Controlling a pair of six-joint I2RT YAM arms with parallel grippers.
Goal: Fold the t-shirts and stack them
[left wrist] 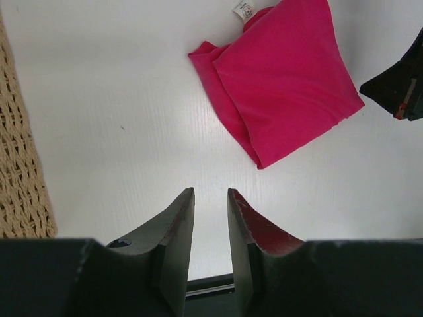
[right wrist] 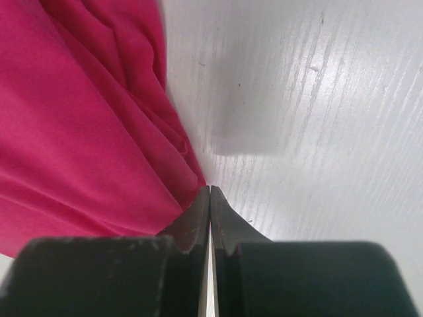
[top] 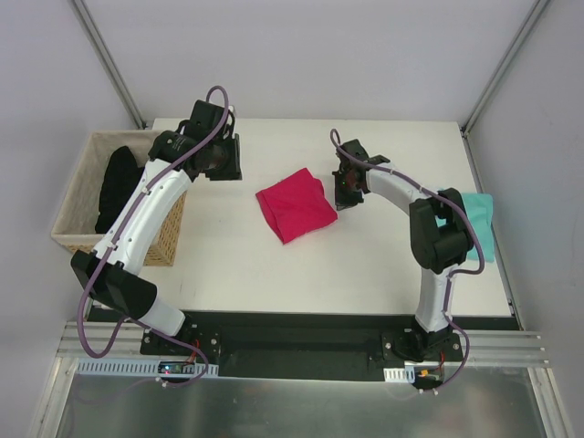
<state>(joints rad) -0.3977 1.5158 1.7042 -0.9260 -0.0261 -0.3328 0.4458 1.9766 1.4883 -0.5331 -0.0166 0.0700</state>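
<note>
The magenta-pink t-shirt (top: 294, 208) lies folded into a rough square in the middle of the table. It also shows in the left wrist view (left wrist: 291, 79), with its white neck label (left wrist: 243, 8), and in the right wrist view (right wrist: 79, 119). The teal t-shirt (top: 484, 224) lies at the table's right edge, partly hidden behind my right arm. My right gripper (top: 345, 193) (right wrist: 209, 188) is shut, its tips at the pink shirt's right edge; no cloth shows between the jaws. My left gripper (top: 230, 166) (left wrist: 210, 193) is open and empty, to the left of the pink shirt.
A wicker basket (top: 78, 196) (left wrist: 20, 178) stands at the table's left edge with a black garment (top: 117, 187) inside. The white table (top: 274, 274) ends close beyond the teal shirt on the right.
</note>
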